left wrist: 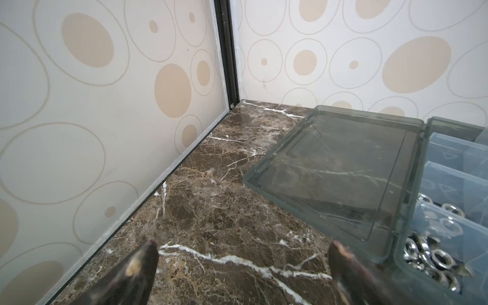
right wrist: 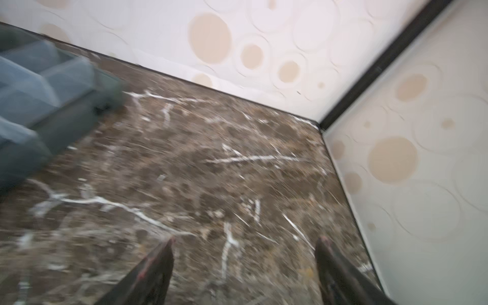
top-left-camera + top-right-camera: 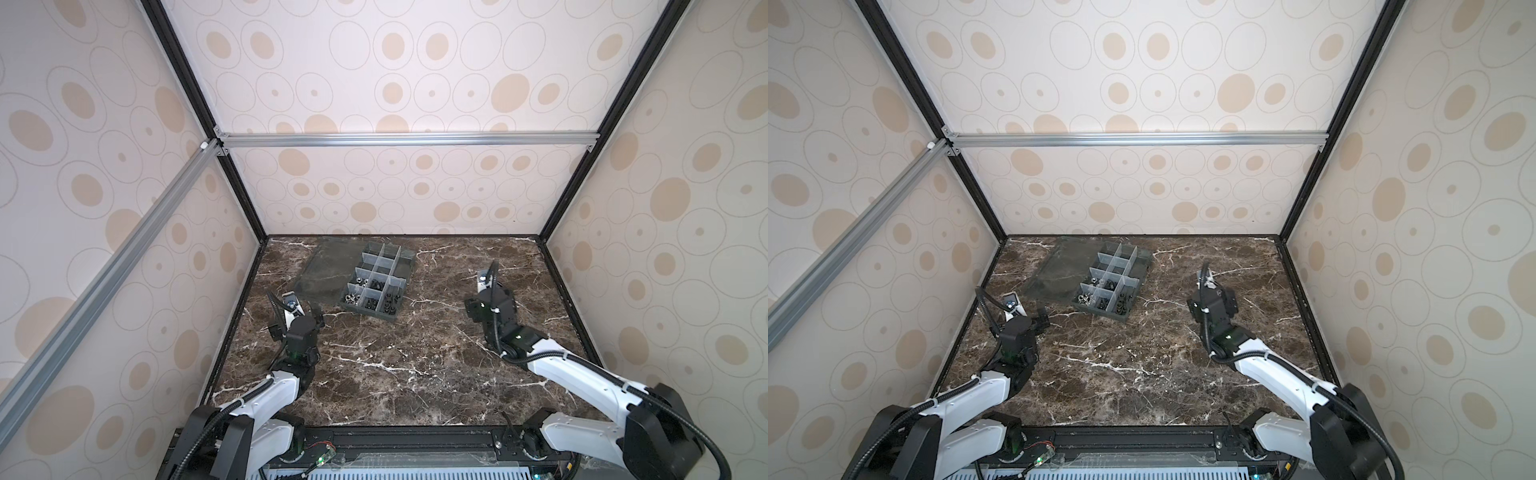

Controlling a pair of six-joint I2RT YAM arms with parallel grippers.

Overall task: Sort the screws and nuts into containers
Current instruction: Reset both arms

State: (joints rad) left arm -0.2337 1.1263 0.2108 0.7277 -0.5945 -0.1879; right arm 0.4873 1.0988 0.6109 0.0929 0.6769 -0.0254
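The containers are the cells of a grey organizer box (image 3: 370,318) (image 3: 1100,314) that stands at the back left of the marble table. Its near cells hold silver nuts (image 3: 352,297) (image 1: 433,253) and black screws (image 3: 390,301) (image 3: 1121,303); the far cells look empty. My left gripper (image 3: 296,322) (image 1: 243,243) hovers open beside the box's near left corner, with only bare marble between its fingers. My right gripper (image 3: 490,307) (image 2: 247,239) is open to the right of the box, over bare table, holding nothing. In the blurred right wrist view the box (image 2: 66,79) is a smear at the edge.
The box's clear lid (image 3: 328,266) (image 1: 343,171) lies flat, hinged open on the box's left side. Patterned walls close the table on the left, back and right. I see no loose parts on the brown marble top (image 3: 395,365).
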